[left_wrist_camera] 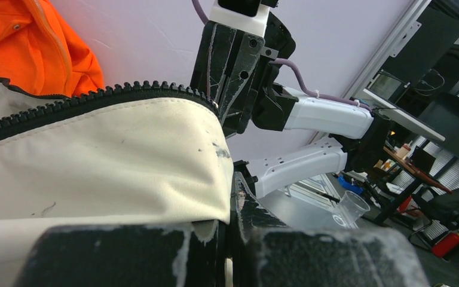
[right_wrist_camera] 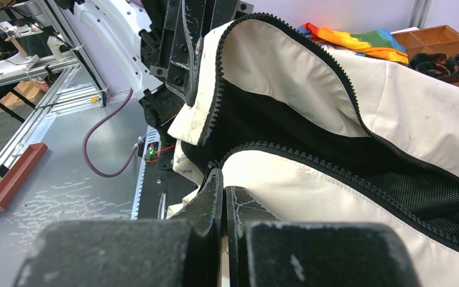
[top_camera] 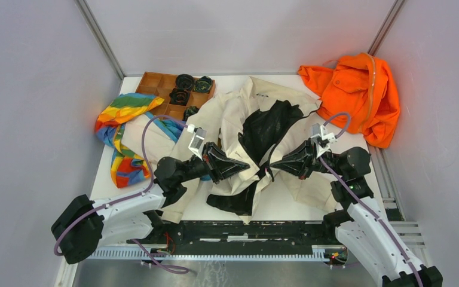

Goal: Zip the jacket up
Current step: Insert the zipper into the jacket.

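The cream jacket (top_camera: pixel 233 113) lies open in the middle of the table, its black lining facing up. My left gripper (top_camera: pixel 245 167) is shut on the jacket's left front edge. The left wrist view shows cream fabric (left_wrist_camera: pixel 95 161) pinched between the jaws of that gripper (left_wrist_camera: pixel 234 206), with the dark zipper teeth (left_wrist_camera: pixel 95 98) running along the top. My right gripper (top_camera: pixel 273 165) is shut on the opposite front edge. In the right wrist view, this gripper (right_wrist_camera: pixel 223 179) clamps the hem beside the lower zipper teeth (right_wrist_camera: pixel 311 162). The two zipper halves stand apart.
An orange garment (top_camera: pixel 352 89) lies at the back right. A rainbow-striped cloth (top_camera: pixel 125 113) lies at the left. A wooden tray (top_camera: pixel 155 84) with dark round parts sits at the back left. Beyond the table stands a clear cup (left_wrist_camera: pixel 351 206).
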You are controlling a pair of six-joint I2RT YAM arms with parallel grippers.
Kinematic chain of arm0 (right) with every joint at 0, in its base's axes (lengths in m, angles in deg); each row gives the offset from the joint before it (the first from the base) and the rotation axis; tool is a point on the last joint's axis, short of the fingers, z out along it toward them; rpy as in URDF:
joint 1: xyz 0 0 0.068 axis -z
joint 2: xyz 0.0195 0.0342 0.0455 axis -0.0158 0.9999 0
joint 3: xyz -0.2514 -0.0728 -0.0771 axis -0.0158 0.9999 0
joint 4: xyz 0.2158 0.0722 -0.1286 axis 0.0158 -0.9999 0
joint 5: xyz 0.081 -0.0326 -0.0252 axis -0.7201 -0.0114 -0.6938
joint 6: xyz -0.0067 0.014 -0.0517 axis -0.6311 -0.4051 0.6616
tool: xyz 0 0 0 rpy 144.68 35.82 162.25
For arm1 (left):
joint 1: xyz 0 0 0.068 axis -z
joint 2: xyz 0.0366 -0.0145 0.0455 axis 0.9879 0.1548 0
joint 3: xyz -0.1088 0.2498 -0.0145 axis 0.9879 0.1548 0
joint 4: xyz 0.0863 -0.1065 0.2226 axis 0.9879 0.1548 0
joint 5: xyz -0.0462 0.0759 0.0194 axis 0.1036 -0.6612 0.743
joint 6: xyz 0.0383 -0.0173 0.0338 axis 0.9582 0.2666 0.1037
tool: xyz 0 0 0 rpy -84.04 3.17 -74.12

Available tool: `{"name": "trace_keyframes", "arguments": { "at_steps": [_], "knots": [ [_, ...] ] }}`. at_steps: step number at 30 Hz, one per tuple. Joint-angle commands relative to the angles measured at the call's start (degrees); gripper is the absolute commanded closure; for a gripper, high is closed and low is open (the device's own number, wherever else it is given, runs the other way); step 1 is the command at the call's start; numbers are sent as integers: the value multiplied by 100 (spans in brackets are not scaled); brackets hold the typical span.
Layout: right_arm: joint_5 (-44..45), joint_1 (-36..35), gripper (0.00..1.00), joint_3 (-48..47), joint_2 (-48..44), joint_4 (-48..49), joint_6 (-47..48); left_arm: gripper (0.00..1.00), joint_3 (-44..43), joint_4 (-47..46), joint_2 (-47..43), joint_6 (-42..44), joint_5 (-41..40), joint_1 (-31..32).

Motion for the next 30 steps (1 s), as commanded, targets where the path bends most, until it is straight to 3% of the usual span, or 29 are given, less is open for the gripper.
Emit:
{"name": "trace_keyframes", "arguments": {
  "at_steps": [1,16,30],
  "knots": [
    [-84,-21,100,-7,35,461,-176,98,-251,-429,5,-198,49,-15],
    [-173,-25,100,99,326,917,-671,98,-222,-548,76,-427,-120,-9],
    [-260,-23,97,98,311,1014,-391,98,-242,-295,-33,-197,-82,-13]
  ]
}}
